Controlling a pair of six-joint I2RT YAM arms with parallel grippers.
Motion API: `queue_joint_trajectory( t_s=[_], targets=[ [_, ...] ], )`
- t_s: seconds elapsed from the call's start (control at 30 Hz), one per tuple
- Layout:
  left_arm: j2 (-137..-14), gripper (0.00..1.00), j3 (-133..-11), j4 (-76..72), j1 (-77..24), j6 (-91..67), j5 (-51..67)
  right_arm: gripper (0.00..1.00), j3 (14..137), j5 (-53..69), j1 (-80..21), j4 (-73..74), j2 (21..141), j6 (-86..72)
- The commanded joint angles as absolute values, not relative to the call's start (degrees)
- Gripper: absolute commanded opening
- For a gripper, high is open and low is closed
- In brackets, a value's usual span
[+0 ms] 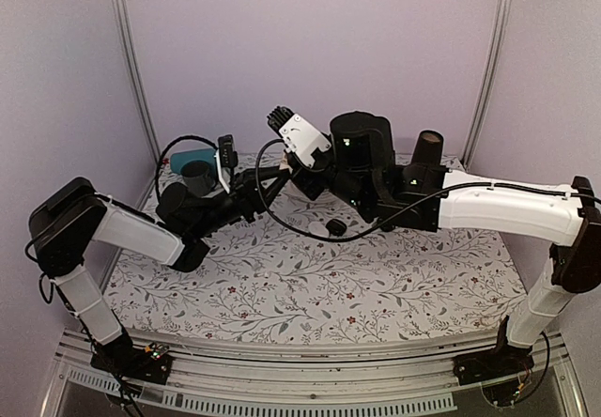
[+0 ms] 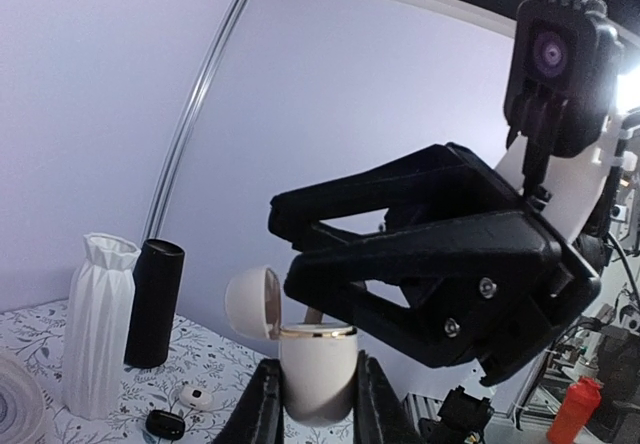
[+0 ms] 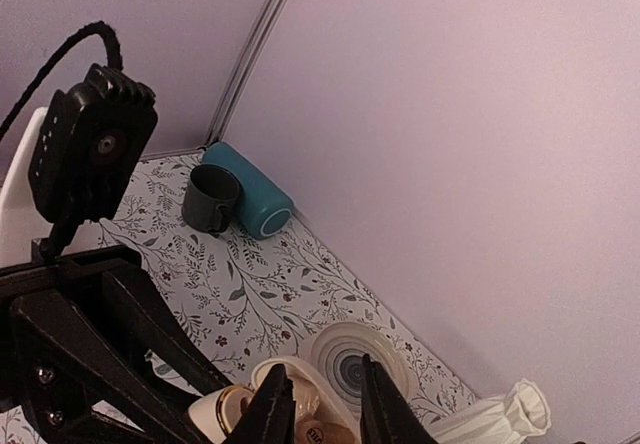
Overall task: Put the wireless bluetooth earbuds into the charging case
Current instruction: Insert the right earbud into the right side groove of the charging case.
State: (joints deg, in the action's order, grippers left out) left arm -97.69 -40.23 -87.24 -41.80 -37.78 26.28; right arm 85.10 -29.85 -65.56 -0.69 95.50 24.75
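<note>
My left gripper [image 2: 318,369] is shut on the white charging case [image 2: 318,384] and holds it upright above the table. The case's lid [image 2: 252,302] is flipped open to the left and its gold rim shows. My right gripper [image 3: 327,404] hangs right over the open case [image 3: 232,411]. A small pale earbud [image 3: 318,426] sits between its fingers, and the earbud's stem [image 2: 318,316] reaches down to the case mouth. In the top view the two grippers meet at the back middle, left [image 1: 268,180] and right [image 1: 302,177]. The case is hidden there. No second earbud shows.
A white ribbed vase [image 2: 98,324] and a black cylinder [image 2: 153,302] stand at the back. A plain white pod [image 2: 193,396] and a black pod [image 2: 165,424] lie on the floral cloth. A teal cup [image 3: 250,189], dark mug [image 3: 210,196] and ringed plate [image 3: 355,364] lie near the wall.
</note>
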Motion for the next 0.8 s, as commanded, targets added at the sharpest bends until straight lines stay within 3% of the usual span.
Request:
queue_joint_trajectory(
  t_s=[0.0, 0.77],
  targets=[
    [-98.61, 0.0, -42.87, -104.41, -42.58, -38.36, 23.56, 0.26, 86.6, -28.16, -66.29, 4.24, 98.62, 21.36],
    [-99.08, 0.0, -43.1, -104.41, -42.66, -39.7, 23.58, 0.38, 95.01, -23.99, -62.3, 11.23, 102.0, 10.72]
  ],
)
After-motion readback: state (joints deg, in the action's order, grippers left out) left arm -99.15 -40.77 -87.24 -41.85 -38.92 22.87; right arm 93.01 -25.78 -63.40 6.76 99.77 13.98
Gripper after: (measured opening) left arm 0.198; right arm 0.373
